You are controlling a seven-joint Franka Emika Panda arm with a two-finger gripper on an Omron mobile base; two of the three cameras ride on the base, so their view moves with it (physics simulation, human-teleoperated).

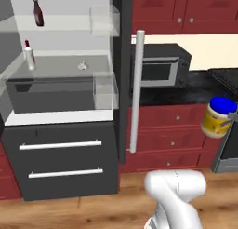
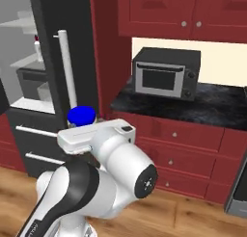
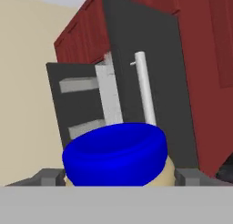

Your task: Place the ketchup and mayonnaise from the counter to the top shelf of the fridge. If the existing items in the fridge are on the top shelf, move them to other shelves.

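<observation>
Blue-lidded and pale yellow, the mayo jar [image 3: 114, 155] sits between the two fingertips of the pincer [image 3: 116, 176], which stands wide around it, holding it clear of the counter in mid-air. In the left base view the jar [image 1: 218, 117] hangs at the far right, in front of the red drawers [image 1: 172, 139].

The step in hand looks like carrying the mayo to the fridge [image 1: 60, 60]. The fridge lies ahead of the pincer, its door [image 3: 145, 82] open, the white handle [image 3: 144, 89] just beyond the lid. A ketchup bottle [image 1: 38, 12] already stands on the top shelf [image 1: 69, 22], and another bottle [image 1: 29, 56] on the shelf below.

Next, the pincer must swing past the door edge and handle, then rise to the top shelf.

The jar stands upright, long axis vertical, lid up.
</observation>
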